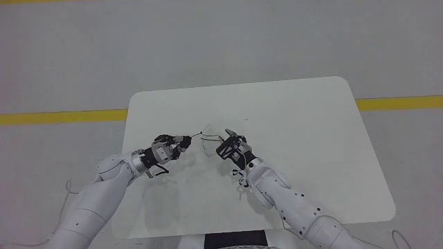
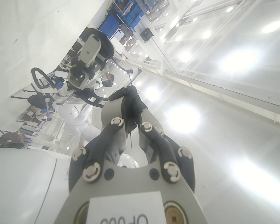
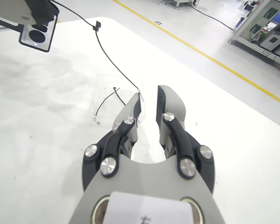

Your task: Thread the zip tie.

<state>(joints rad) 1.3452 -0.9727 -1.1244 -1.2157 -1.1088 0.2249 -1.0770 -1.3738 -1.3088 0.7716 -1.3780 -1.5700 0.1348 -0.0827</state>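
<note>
My left gripper [image 2: 128, 94] is shut on one end of a thin black zip tie [image 2: 130, 75], held above the table. In the right wrist view that zip tie [image 3: 107, 54] runs from the left gripper [image 3: 43, 12] past its small square head [image 3: 98, 25] down to my right gripper [image 3: 149, 99]. The right gripper is open, and the tie's far end lies beside the tip of one finger [image 3: 134, 104]. From above, the left gripper [image 1: 183, 141] and right gripper [image 1: 227, 138] face each other closely at mid-table, the tie's head [image 1: 201, 134] between them.
A shallow clear tray [image 3: 94, 115] lies on the white table [image 1: 297, 124] under the grippers, with a second black zip tie [image 3: 108, 99] in it. The tray [image 1: 210, 143] sits between the two arms. The table's edges are far from both grippers.
</note>
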